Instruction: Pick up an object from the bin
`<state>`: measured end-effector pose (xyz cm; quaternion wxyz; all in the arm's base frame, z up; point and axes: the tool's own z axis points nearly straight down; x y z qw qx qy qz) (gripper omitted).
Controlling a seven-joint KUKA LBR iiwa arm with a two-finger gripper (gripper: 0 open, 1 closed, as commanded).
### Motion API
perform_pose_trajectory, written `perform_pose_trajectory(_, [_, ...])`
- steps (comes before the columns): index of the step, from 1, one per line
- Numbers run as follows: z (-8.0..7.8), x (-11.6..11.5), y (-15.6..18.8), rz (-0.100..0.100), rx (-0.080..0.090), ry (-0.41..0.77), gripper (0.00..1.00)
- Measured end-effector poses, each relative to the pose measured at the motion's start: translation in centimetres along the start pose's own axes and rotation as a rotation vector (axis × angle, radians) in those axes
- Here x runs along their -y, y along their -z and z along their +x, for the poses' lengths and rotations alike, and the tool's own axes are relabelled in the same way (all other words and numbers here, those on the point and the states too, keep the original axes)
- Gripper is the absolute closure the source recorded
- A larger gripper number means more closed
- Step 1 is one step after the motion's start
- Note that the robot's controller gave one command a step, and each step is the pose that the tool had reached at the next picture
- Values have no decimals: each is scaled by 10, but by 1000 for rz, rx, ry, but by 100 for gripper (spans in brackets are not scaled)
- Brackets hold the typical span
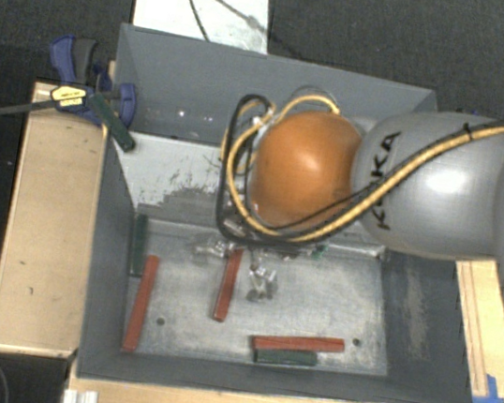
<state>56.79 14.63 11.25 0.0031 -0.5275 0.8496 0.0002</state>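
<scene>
The gripper (261,279) hung low beside a red-brown bar (225,288) in the grey bin (351,292); its opening could not be told, and nothing appeared lifted, so the pick was not yet done.

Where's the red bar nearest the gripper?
In the camera view, the red bar lies near the middle of the bin, just left of the gripper, with a second red bar further left.

- grey metal bin (351,292), floor's pretty scuffed up
- long red-brown stick (139,303) lying along the left wall, thin dark green stick (138,244) just behind it on the same wall
- middle red-brown stick (224,291) mid-floor, running roughly front to back
- front red-brown stick (301,343) near the front wall, dark green bar (284,356) right up against it
</scene>
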Motion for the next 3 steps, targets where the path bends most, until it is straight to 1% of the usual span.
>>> perform_pose_trajectory(1, [3,13,-43,-5,-5,219,0])
perform_pose_trajectory(2, [2,13,-42,-6,-5,209,0])
perform_pose_trajectory(3, [2,13,-42,-6,-5,206,100])
